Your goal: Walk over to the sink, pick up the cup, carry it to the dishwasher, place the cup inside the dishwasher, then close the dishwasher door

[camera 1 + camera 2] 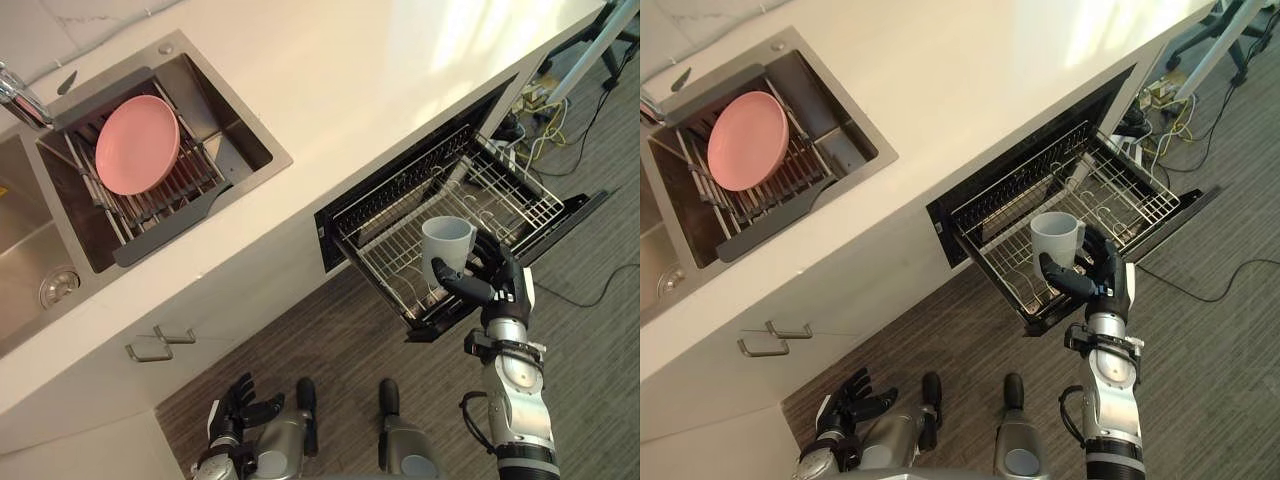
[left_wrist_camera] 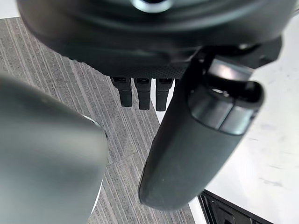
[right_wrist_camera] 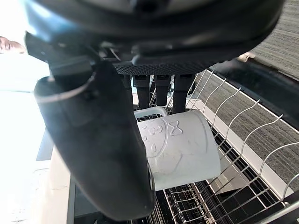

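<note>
At about nine o'clock in the head views, the sink point(image 1: 268, 160) is set into the white tabletop point(image 1: 380, 70), and a pink plate point(image 1: 137, 145) is lying flat on a drying rack point(image 1: 165, 198) inside it. No cup is seen there. Low at seven o'clock, the left hand point(image 1: 240, 405) hangs by the cabinet front with its fingers loose and spread; nothing is held in it, and it is well apart from the work.

Toward three o'clock, the dishwasher's wire rack point(image 1: 505, 195) is drawn out from under the tabletop, and its dark door point(image 1: 582, 208) lies open along the far edge. The cup point(image 1: 447, 243) is clasped in the right hand point(image 1: 497, 283), with the thumb on one side and the fingers curled round the other. It is held upright, mouth up, so its long axis is roughly vertical. From the palm, the cup lies at about ten o'clock, over the rack's front part.

In the right wrist view, the cup point(image 3: 180, 149) is seen just past the fingers point(image 3: 161, 91), with its handle tucked close to them and the rack's wires beneath. Whether its base touches the wires cannot be told.

The placing is judged to turn on lowering the cup straight down between the upright tines, which could tip it. The right hand is the nearer one by far.
</note>
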Motion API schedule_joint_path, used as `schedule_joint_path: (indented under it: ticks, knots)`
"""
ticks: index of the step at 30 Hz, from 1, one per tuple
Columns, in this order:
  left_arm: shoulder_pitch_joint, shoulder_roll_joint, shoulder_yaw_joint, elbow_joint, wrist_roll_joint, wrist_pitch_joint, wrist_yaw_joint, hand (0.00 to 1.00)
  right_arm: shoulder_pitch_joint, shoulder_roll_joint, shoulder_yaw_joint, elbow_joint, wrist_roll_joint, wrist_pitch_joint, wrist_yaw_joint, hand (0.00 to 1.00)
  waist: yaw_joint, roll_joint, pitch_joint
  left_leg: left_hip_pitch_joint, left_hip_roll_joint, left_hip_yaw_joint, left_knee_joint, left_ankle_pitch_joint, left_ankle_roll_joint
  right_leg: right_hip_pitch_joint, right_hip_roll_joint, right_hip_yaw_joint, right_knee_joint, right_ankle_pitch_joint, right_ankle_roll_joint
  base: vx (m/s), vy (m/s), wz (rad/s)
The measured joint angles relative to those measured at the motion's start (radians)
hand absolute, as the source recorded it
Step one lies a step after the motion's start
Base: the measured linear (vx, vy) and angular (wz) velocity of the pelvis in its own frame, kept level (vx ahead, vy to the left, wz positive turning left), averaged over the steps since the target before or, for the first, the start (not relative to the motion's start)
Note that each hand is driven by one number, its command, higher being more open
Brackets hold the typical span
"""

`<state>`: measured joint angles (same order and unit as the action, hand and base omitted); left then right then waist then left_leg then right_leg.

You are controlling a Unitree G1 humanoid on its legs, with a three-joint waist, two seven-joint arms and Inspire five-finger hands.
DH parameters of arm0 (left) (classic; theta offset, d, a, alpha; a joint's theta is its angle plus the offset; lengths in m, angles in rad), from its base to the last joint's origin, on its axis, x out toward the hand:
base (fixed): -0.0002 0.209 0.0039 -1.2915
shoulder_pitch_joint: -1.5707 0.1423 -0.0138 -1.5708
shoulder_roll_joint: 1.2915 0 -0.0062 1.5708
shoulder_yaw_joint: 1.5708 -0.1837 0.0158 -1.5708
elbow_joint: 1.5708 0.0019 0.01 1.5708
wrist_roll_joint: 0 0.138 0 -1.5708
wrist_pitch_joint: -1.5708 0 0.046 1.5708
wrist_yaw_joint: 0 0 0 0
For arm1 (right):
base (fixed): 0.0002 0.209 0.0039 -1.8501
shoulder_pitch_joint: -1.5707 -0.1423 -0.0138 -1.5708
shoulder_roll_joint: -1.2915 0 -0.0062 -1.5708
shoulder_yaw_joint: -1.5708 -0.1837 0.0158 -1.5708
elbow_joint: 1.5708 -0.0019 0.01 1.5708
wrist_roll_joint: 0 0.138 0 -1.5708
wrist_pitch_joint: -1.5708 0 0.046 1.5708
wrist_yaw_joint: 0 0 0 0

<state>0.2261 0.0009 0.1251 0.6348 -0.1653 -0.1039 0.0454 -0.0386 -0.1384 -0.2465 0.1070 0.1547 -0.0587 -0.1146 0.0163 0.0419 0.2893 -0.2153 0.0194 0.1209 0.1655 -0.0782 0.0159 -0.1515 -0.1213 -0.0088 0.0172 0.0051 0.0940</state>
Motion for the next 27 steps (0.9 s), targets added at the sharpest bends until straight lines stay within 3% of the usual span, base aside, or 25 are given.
schedule_joint_path:
  ticks: [7,22,23,27]
  knots:
    - [-0.017,0.001,-0.020,0.000,-0.002,-0.012,0.003,0.90,-0.112,-0.063,0.021,0.119,-0.004,-0.003,-0.041,0.30,0.008,0.022,0.037,-0.020,-0.011,-0.020,-0.002,0.008,0.008,-0.009,-0.007,-0.020,0.000,0.001,0.001,-0.02,0.001,0.09]
    - [-0.051,0.011,-0.047,-0.008,-0.003,-0.021,0.026,0.90,-0.313,-0.142,0.060,0.359,-0.109,0.010,-0.068,0.30,0.024,0.033,0.098,-0.056,-0.041,-0.037,-0.043,0.057,0.023,-0.053,-0.030,-0.040,0.000,0.025,0.001,-0.05,0.014,0.06]
    - [-0.052,0.013,-0.049,-0.010,-0.002,-0.021,0.027,0.90,-0.315,-0.142,0.060,0.360,-0.109,0.012,-0.069,0.90,0.024,0.033,0.103,-0.056,-0.042,-0.038,-0.043,0.057,0.024,-0.053,-0.031,-0.041,0.000,0.026,0.001,-0.04,0.013,0.02]
    - [-0.057,0.020,-0.058,-0.009,-0.002,-0.023,0.037,0.90,-0.339,-0.143,0.061,0.394,-0.119,0.013,-0.072,0.90,0.025,0.035,0.113,-0.061,-0.053,-0.041,-0.048,0.066,0.029,-0.057,-0.035,-0.048,-0.003,0.032,0.003,-0.05,0.018,0.04]
